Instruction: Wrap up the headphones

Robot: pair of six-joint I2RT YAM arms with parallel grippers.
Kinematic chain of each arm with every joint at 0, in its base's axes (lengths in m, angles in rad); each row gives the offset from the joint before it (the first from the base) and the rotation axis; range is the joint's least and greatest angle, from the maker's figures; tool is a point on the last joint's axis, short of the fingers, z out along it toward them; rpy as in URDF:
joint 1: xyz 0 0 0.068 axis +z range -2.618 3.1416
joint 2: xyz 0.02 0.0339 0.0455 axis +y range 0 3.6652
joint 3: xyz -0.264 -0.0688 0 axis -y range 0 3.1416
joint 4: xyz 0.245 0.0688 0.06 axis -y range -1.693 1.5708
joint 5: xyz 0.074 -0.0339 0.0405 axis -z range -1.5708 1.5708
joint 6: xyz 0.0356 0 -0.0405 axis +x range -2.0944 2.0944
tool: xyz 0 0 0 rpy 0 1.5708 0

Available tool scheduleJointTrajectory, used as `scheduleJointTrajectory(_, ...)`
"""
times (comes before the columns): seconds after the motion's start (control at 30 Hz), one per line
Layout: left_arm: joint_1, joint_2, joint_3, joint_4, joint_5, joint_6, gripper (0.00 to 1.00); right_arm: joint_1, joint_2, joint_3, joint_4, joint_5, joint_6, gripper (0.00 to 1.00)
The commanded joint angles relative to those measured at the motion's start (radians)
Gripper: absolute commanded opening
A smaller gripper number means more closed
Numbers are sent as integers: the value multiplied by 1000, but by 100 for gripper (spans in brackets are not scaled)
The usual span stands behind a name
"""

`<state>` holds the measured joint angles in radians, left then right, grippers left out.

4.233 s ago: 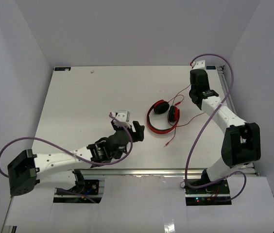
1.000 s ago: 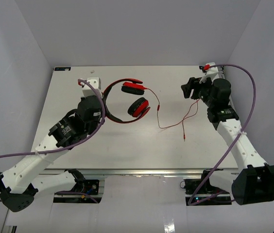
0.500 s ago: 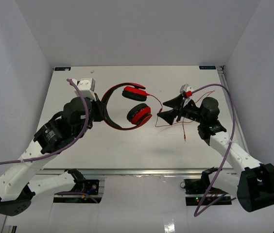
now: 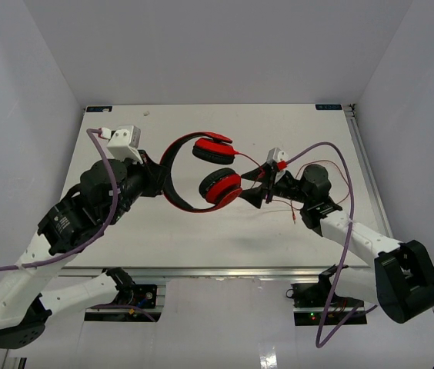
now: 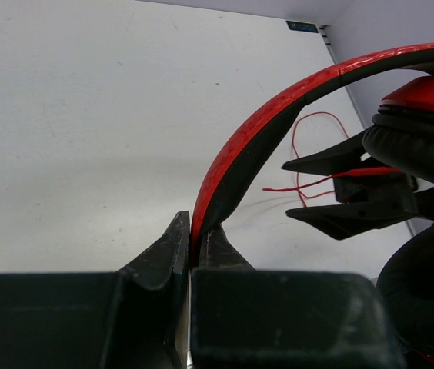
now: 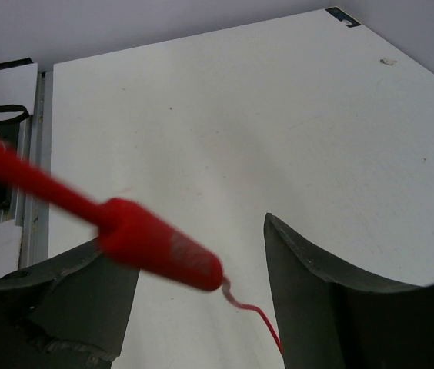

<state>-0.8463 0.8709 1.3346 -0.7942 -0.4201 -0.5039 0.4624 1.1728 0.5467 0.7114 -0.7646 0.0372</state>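
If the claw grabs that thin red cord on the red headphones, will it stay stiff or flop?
Probably floppy: the thin red cord sags in loose loops instead of holding a line. Likely light and slippery; it looks hair-thin between the right gripper's open fingers.

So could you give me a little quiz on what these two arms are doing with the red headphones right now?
1. True or false: the right hand is shut on an earcup.
2. The left hand grips the headphones by: A an earcup; B the headband; C the plug.
3. What runs between the right hand's fingers?
Key: 1 false, it is open; 2 B; 3 the thin red cord.
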Motion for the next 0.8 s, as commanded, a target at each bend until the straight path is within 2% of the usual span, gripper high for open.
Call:
scheduleJointTrajectory(0.0, 0, -49, 38, 110, 102, -66, 0, 40, 22, -31, 168, 31, -16, 66)
scheduleJointTrajectory(0.53, 1, -105, -8, 156, 182, -108, 0, 73, 71, -178, 431, 64, 58, 30)
scheduleJointTrajectory(0.77, 0, -141, -6, 178, 298, -79, 0, 74, 117, -189, 497, 34, 90, 14)
